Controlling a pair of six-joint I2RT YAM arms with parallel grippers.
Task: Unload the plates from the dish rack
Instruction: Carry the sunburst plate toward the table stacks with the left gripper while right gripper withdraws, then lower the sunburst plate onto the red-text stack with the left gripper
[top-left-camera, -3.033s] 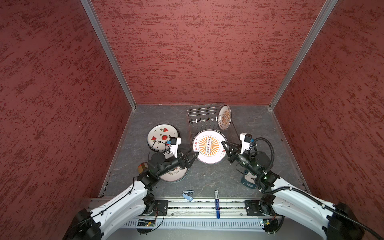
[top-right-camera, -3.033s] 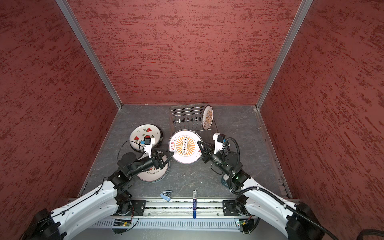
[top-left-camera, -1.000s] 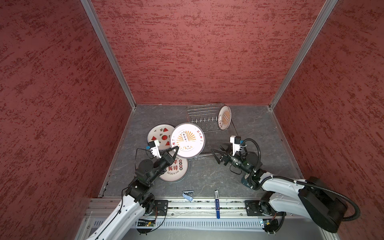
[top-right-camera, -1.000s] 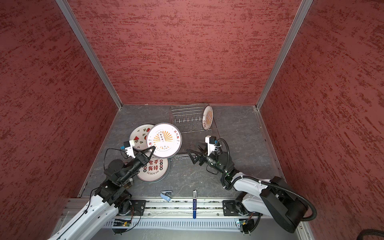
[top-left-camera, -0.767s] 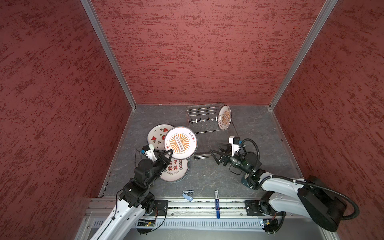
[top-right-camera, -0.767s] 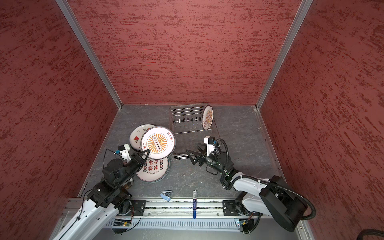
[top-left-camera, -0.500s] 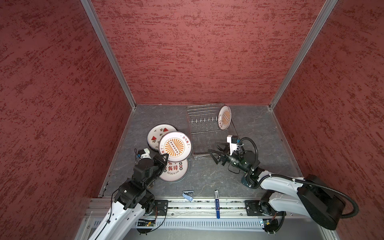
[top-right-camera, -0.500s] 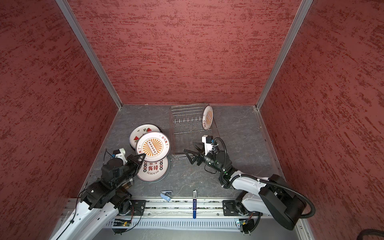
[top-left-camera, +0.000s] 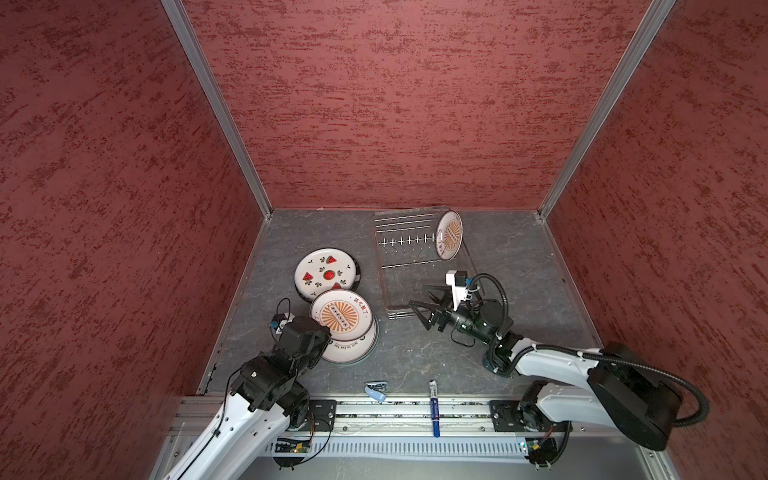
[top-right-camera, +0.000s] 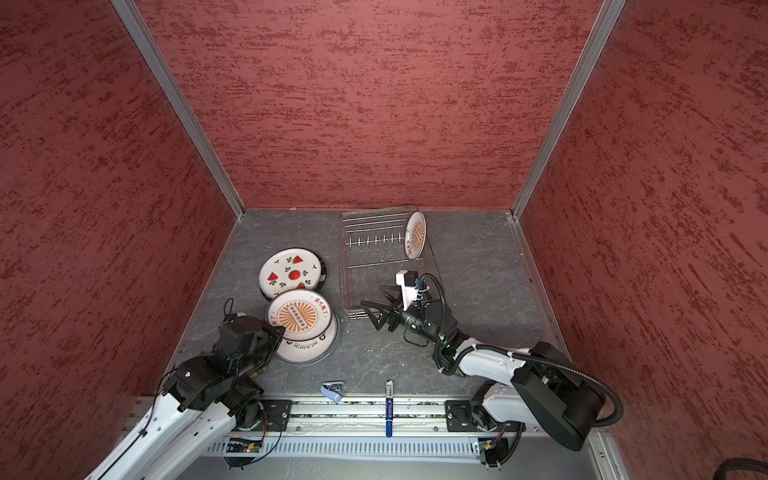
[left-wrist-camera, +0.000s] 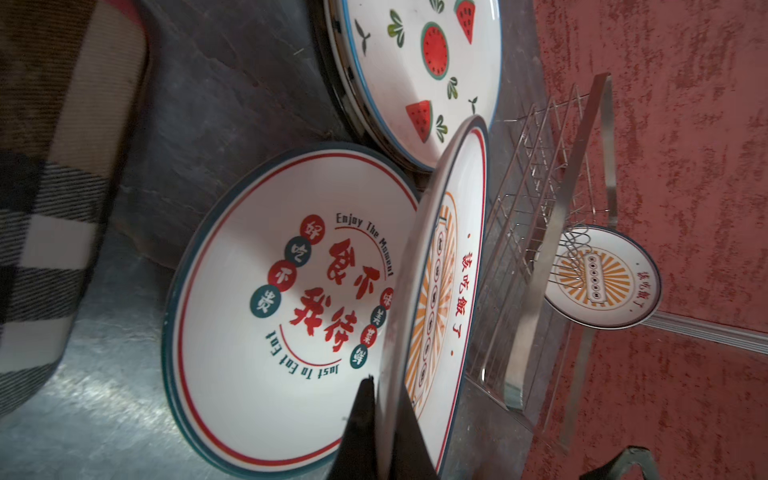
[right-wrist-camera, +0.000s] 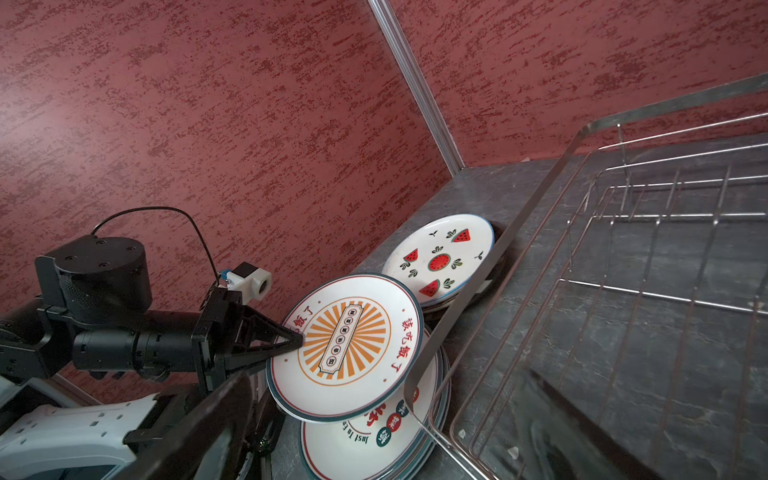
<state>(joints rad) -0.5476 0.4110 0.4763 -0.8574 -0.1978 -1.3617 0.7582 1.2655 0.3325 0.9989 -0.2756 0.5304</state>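
Sunburst plate (top-left-camera: 340, 316) sits clamped by its rim in my left gripper (right-wrist-camera: 298, 338), tilted over the red-character plate (top-left-camera: 353, 352) on the worktop (top-left-camera: 415, 361). My right gripper (top-left-camera: 417, 294) gapes empty at the near edge of the dish rack (top-left-camera: 409, 270); a last plate (top-left-camera: 449, 235) stands upright at its far right end

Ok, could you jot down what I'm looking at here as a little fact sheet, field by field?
Left end effector: shut on the rim of the held sunburst plate
Held plate's position: tilted, over the red-lettered plate stack
Right end effector: open, empty, by the near end of the dish rack
In the rack: one racked sunburst plate, on edge at the right end of the prong row
On the table: watermelon plates, beside the red-lettered stack
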